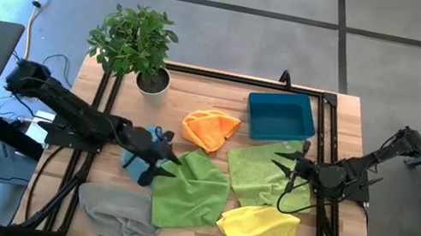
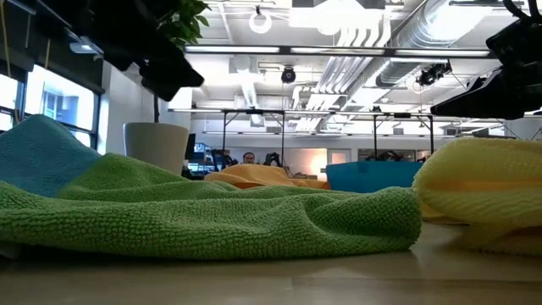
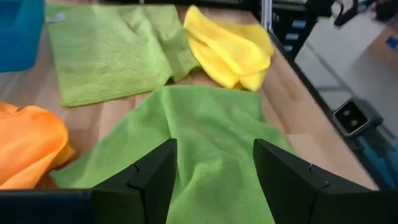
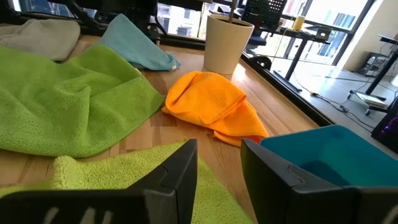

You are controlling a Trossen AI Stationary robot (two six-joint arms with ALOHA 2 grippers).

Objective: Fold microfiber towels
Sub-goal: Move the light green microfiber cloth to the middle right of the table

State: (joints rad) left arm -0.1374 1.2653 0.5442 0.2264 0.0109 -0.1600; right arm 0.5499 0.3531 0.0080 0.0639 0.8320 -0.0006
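Jaws of left gripper half open above green towel, empty.

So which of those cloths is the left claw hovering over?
The green towel: it lies right under the open left gripper. The orange towel, lime green towel and yellow towel lie off to its sides.

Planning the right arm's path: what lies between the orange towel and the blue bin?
Bare wood only: the high view shows a strip of tabletop between the orange towel and the blue bin, with nothing on it.

orange towel crumpled | green towel spread | yellow towel folded | grey towel bunched
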